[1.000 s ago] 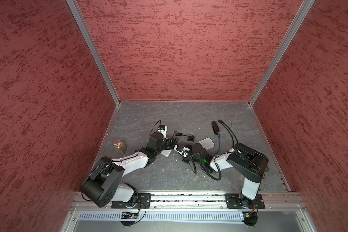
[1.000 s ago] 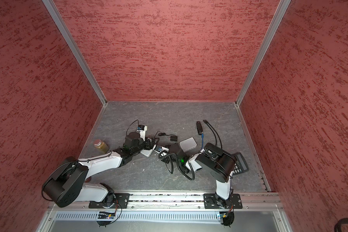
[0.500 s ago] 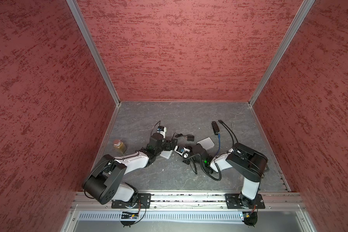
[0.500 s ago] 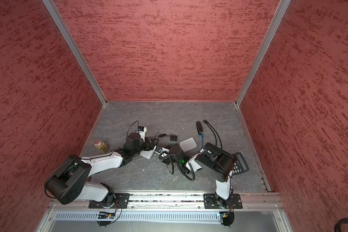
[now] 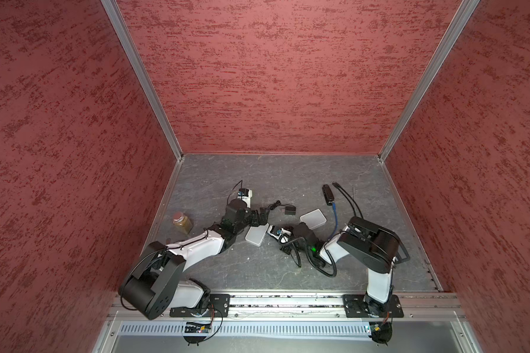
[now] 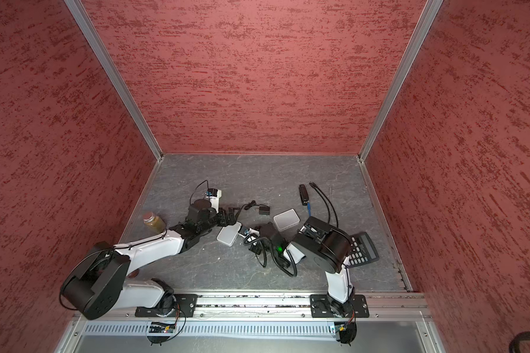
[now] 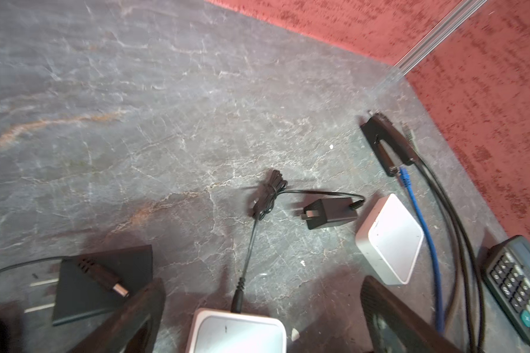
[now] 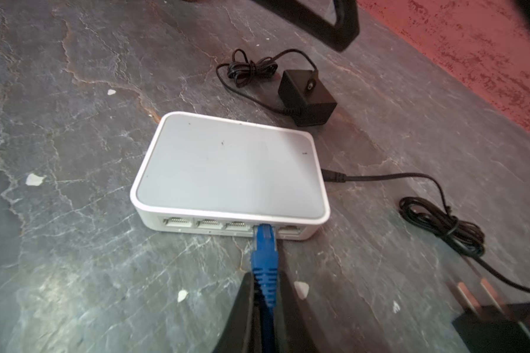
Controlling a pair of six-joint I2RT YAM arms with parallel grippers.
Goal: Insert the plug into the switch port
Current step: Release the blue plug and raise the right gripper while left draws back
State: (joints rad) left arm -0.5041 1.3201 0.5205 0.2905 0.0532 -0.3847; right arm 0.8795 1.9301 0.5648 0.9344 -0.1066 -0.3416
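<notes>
Right wrist view: the right tool [image 8: 265,293] is clamping the blue plug [image 8: 264,244], its tip sitting in a port of the white switch [image 8: 227,171], while the left tool [image 7: 260,284] is standing wide apart.

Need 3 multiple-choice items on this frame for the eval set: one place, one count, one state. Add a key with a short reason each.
1. The right pincer holds the blue plug. Which port of the switch is the plug at?
A. the end port on the power lead side
B. the second port from the power lead side
C. the end port farthest from the power lead

2. How many ports does that face have?
A. three
B. five
C. eight

3. The left pincer is:
A. open
B. shut on the power lead
C. shut, empty

Key:
1 B, one free port lies between the plug and the lead's side.
2 B, four free ports plus the one at the plug.
3 A, its fingers stand wide apart, either side of the switch.
</notes>
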